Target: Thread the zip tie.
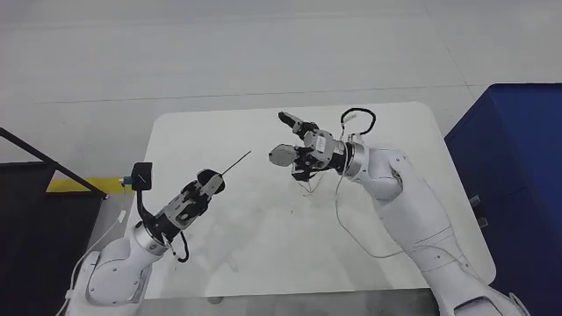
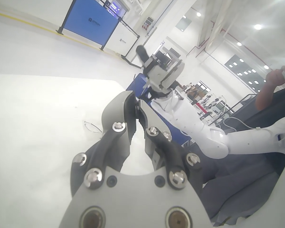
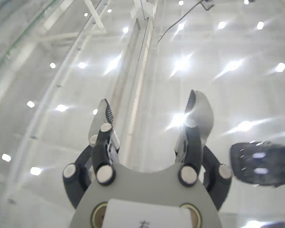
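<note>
The zip tie [image 1: 235,163] is a thin dark strip that sticks out from my left gripper [image 1: 213,180] toward the table's middle. The left gripper [image 2: 136,113] is shut on its near end, above the white table [image 1: 263,246] at the front left. My right gripper [image 1: 283,137] hovers a short way beyond the tie's free tip, open and with nothing in it. In the right wrist view its jaws [image 3: 149,107] stand wide apart against the ceiling. In the left wrist view, one of its fingers [image 2: 142,54] points up behind the left gripper.
A thin clear loop [image 2: 92,128] lies on the table near the middle [image 1: 307,189]. A blue barrier [image 1: 518,158] stands off the table's right edge. A small black box at the left is my left arm's wrist camera, on its bracket.
</note>
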Controlling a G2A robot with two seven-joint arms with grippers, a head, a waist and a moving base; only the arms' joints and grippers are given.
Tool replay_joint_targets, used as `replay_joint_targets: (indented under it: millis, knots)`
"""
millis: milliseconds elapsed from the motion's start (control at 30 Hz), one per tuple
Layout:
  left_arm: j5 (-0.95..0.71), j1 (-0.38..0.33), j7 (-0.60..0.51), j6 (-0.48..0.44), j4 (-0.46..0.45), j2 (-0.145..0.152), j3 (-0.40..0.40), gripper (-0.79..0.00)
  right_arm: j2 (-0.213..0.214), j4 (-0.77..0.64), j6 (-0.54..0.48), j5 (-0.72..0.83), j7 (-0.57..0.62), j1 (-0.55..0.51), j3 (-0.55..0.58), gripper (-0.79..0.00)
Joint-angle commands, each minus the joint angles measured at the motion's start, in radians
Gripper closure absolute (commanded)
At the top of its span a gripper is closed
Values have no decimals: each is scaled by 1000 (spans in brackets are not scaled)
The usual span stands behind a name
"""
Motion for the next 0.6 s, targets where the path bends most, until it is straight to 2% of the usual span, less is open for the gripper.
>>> replay_joint_targets:
  millis: [0, 33, 300, 333, 400, 467, 567]
  knots:
    - [-28, 9, -29, 17, -15, 4, -6, 0, 8, -12, -151, -494, 248, -38, -5, -785]
    - [-36, 15, -41, 21, -25, 6, -11, 0, 9, 0, -192, -535, 325, -44, -7, -785]
    - [-32, 18, -39, 15, -36, 8, -21, 0, 9, 0, -192, -535, 325, -44, -7, -785]
    - [-32, 18, -39, 15, -36, 8, -21, 0, 11, -72, -209, -616, 376, -36, -23, -785]
    - [-98, 27, -49, 53, -41, 8, -5, 0, 33, -153, -376, -1022, 369, -44, -40, -785]
    - [-249, 35, -155, 164, -51, 14, 6, 0, 50, -196, -525, -1263, 391, -80, -36, -785]
    - [-441, 21, -325, 331, -66, 29, -42, 0, 70, -235, -693, -1531, 355, -122, -4, -785]
